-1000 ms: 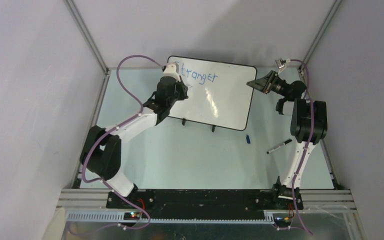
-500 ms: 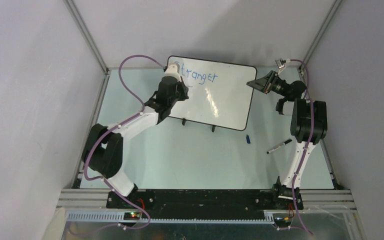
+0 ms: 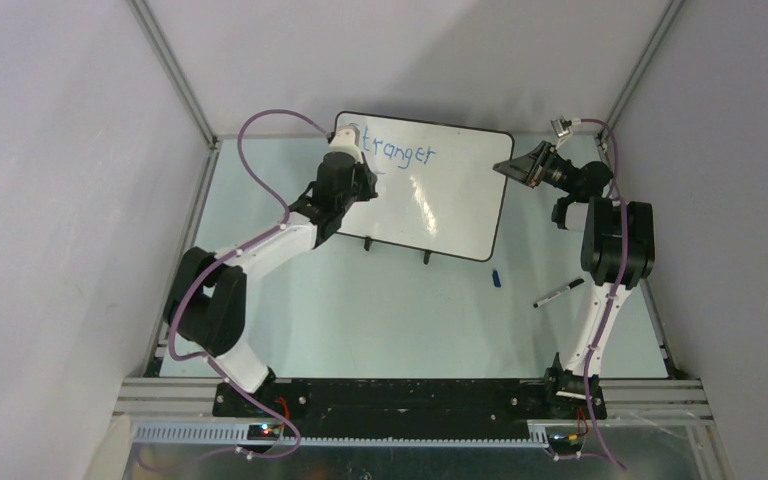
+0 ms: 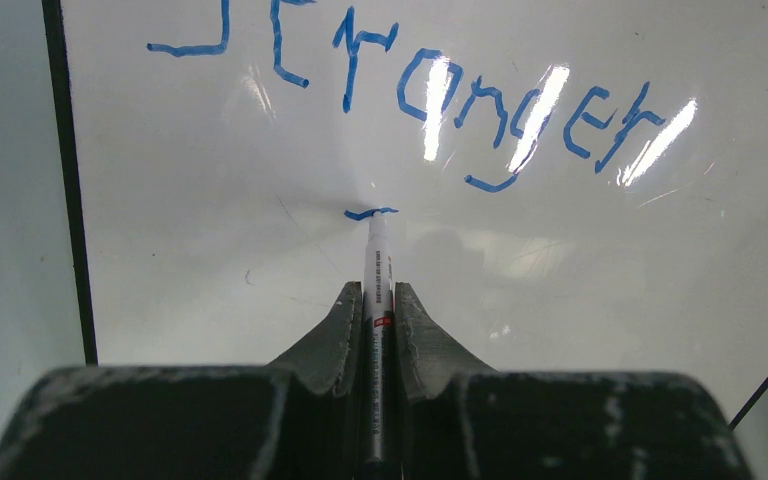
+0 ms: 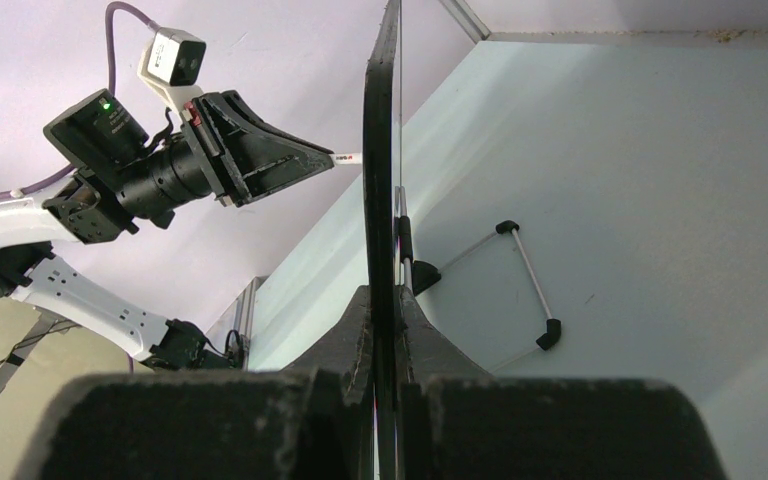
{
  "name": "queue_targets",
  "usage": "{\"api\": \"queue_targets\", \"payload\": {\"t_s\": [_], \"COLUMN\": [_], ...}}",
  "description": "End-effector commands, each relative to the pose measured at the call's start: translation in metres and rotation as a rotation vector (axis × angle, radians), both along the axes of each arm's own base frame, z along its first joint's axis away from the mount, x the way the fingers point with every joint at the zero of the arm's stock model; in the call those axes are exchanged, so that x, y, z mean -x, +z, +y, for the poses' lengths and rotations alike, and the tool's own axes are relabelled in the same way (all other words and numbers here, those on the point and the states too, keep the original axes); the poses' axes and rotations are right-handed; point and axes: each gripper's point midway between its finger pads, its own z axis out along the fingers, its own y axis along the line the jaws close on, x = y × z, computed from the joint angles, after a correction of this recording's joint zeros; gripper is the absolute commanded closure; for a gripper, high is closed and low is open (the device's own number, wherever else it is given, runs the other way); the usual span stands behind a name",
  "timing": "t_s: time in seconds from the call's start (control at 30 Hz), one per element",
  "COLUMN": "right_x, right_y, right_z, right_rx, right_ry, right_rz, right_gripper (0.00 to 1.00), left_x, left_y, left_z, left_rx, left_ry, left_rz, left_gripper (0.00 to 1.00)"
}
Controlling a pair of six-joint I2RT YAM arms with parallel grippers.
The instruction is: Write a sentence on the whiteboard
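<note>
Hidden in the top view: the left arm [image 3: 260, 250] covers the near-left part of the whiteboard [image 3: 440, 205] and the first letter of the sentence [image 3: 400, 153]; only "tranger" reads clearly there.
Cut off in the left wrist view: the tops of the first two letters of "Stranger" run past the upper frame edge; glare streaks cross "a", "g" and the final "r".
Edge-on in the right wrist view: the board shows only as a thin dark rim, with its writing face out of sight; a wire stand [image 5: 525, 285] shows behind it.
Whiteboard: stands on two black feet [image 3: 368, 243] toward the far edge of the table [image 3: 380, 310], between the two arms.
Left gripper [image 4: 372, 296]: clenched on a white marker [image 4: 376, 255] whose tip touches the board at a short blue stroke [image 4: 370, 212] below the word.
Right gripper [image 5: 384, 300]: clamped on the board's right edge, a finger on each face.
Loose on the table: a blue cap [image 3: 495, 278] and a second marker [image 3: 558, 292], near the right edge, both apart from the board.
</note>
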Motion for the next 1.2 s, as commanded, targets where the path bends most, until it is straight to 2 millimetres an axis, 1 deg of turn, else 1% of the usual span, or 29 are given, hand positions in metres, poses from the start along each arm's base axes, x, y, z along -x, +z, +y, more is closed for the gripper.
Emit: {"api": "queue_targets", "payload": {"t_s": [0.0,0.6,0.77,0.93,1.13,1.17], "right_x": [0.011,0.012,0.011,0.012,0.012,0.012], "right_y": [0.036,0.035,0.036,0.036,0.036,0.036], "right_z": [0.001,0.001,0.001,0.001,0.001,0.001], "right_rx": [0.007,0.009,0.007,0.008,0.008,0.008], "right_ry": [0.010,0.011,0.009,0.010,0.010,0.010], "right_rz": [-0.082,-0.083,-0.083,-0.085,-0.084,-0.085], "right_gripper": [1.00,1.00,1.00,1.00,1.00,1.00], "left_x": [0.000,0.020,0.024,0.028,0.029,0.029], "left_y": [0.011,-0.004,-0.002,0.001,0.002,0.007], "left_z": [-0.002,0.000,0.000,0.004,0.005,0.005], "left_rx": [-0.001,-0.025,-0.046,-0.056,-0.061,-0.053], "left_ry": [-0.010,-0.011,-0.005,0.010,0.017,0.017], "left_rz": [-0.023,0.016,0.009,-0.001,-0.006,-0.019], "left_gripper": [1.00,1.00,1.00,1.00,1.00,1.00]}}
